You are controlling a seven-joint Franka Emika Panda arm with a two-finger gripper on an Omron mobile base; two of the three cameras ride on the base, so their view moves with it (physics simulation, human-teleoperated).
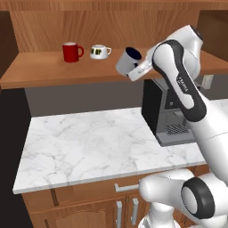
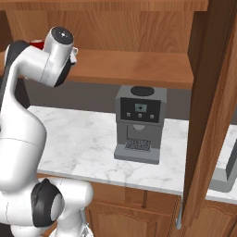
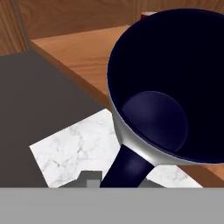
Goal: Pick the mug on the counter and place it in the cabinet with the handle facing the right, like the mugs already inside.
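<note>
1. While the white arm's two-finger gripper (image 1: 133, 71) is clamping it, one light grey cylindrical mug with a dark navy inside (image 1: 127, 61) is hanging tilted at the front edge of the brown wooden cabinet shelf (image 1: 44, 71).
2. Two mugs are sitting on that shelf: one red mug (image 1: 71, 51) and one squat white cup (image 1: 99, 51).
3. One dark coffee machine (image 1: 167, 116) is standing on the white marble counter (image 1: 84, 147).

Left base view looks forward and down from behind the arm's left, over the white marble counter (image 1: 84, 147) to the brown wooden cabinet shelf (image 1: 44, 71); right base view faces likewise from the right; both share the dark grey coffee machine (image 2: 139, 122); hand view sits very near the grey mug's dark interior (image 3: 170, 83).
</note>
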